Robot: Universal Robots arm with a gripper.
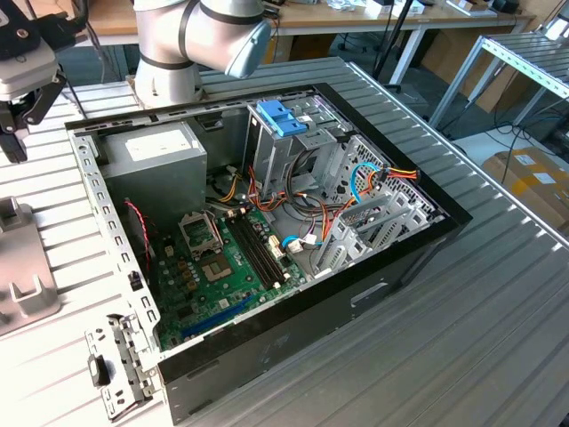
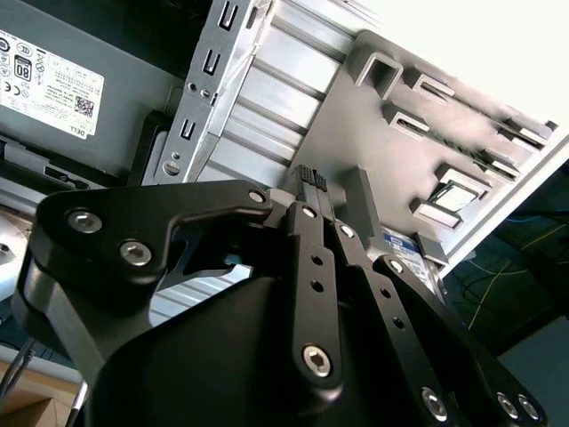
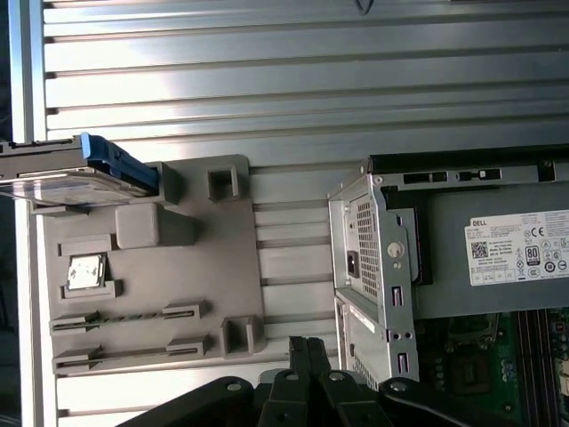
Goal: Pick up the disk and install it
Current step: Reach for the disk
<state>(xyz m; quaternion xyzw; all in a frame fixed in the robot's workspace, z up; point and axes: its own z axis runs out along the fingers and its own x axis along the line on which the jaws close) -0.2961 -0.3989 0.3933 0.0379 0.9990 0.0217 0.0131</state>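
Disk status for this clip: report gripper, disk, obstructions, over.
Black gripper shut, empty, over the slatted aluminium table. Silver-grey hard drive in light-blue frame sits untouched on the grey holder plate. Nothing seen between them.

Blue-framed silver disk [image 3: 73, 181] on grey fixture [image 3: 178, 276]

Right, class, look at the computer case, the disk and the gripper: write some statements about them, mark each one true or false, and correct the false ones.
1. The disk sits in the grey fixture plate, outside the computer case. True.
2. The gripper is clamped on the disk. False: its fingers are shut on nothing, apart from the disk.
3. The case is open, with the green motherboard exposed. True.
4. The power supply box lies on the fixture plate. False: it is mounted inside the case, in a corner.
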